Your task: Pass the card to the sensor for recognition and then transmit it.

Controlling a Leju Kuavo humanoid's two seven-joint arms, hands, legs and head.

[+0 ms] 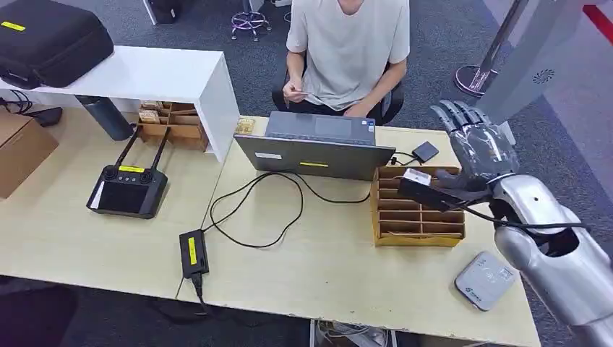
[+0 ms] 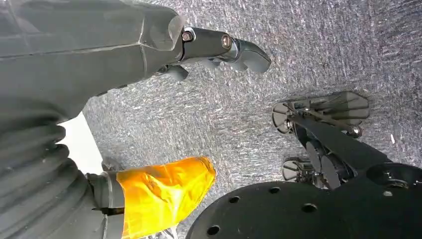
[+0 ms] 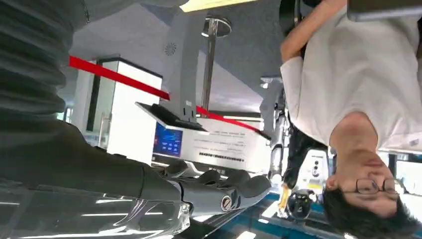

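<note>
My right hand (image 1: 476, 142) is raised above the table's far right edge, fingers stretched out and apart, holding nothing; the right wrist view shows its fingers (image 3: 219, 188) bare, pointing towards the person. The white-grey sensor pad (image 1: 486, 280) lies flat at the table's near right corner, below my right forearm. A wooden slotted rack (image 1: 418, 210) stands just left of that hand. The person (image 1: 350, 43) seated behind the laptop holds a small thin thing (image 1: 298, 94) in one hand; it is too small to tell whether it is a card. My left hand (image 2: 219, 47) hangs over the carpet, holding nothing.
A grey laptop (image 1: 318, 148) stands mid-table with cables looping to a black power brick (image 1: 193, 253). A black remote controller (image 1: 128, 189) lies at the left, beside a white shelf (image 1: 144, 76) with a black case on it. A small black box (image 1: 425, 152) sits behind the rack.
</note>
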